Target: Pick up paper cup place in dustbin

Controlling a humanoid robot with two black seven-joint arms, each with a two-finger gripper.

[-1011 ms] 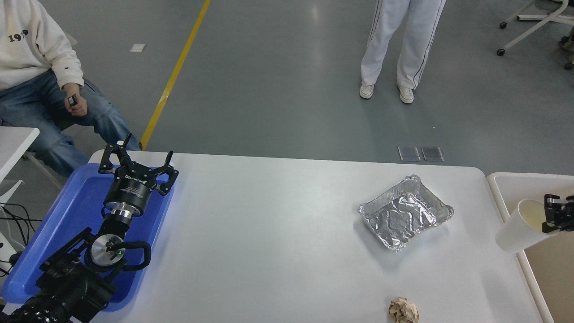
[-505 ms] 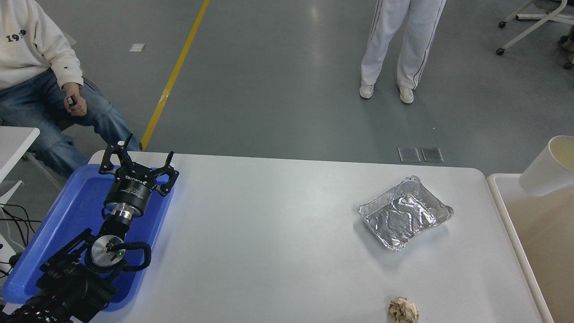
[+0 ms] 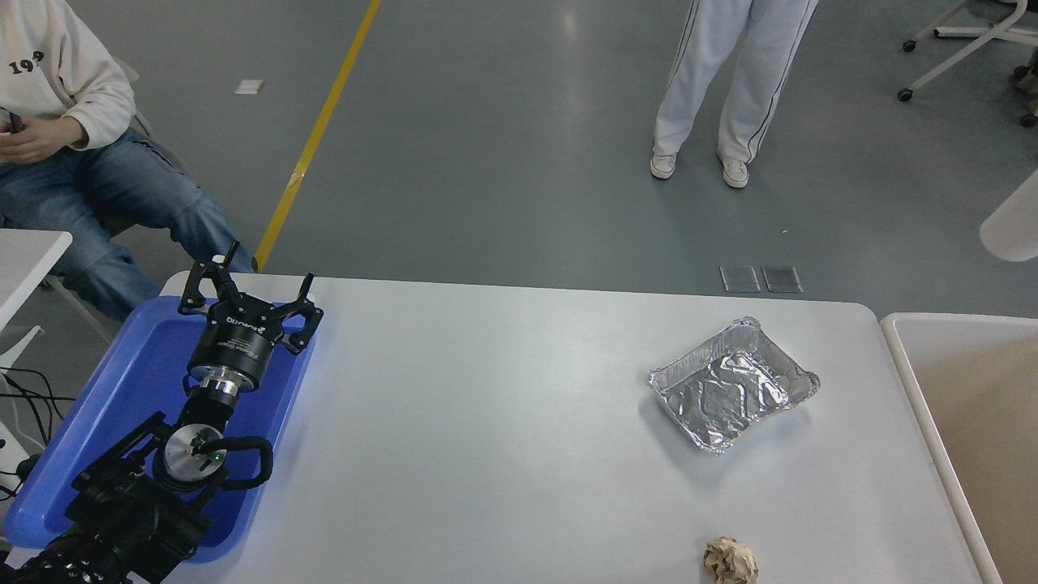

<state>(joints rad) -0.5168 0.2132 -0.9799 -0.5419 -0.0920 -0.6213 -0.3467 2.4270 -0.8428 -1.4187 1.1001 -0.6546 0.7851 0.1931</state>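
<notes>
My white table [image 3: 503,422] carries a crinkled foil tray [image 3: 732,395] toward its right side and a crumpled brown paper ball [image 3: 730,560] at the near edge below it, the two well apart. Along the table's left end lies a blue tray [image 3: 105,405], and my left arm is parked over it, its pincer [image 3: 247,300] spread wide with nothing between the fingers. Past the right end of the table sits the dustbin [image 3: 912,365], its off-white rim just beside the table edge and its tan inside bare in the part I can see. The paper cup [image 3: 1011,223] shows only as a pale, blurred shape at the right edge of the view, high up, above the far end of the dustbin and clear of the table. My right arm and its pincer lie outside the view, so I cannot say what grip it has on the cup. Beyond the table a person in jeans [image 3: 97,178] sits at the far left, and another in white trousers [image 3: 738,81] stands on the grey floor.
</notes>
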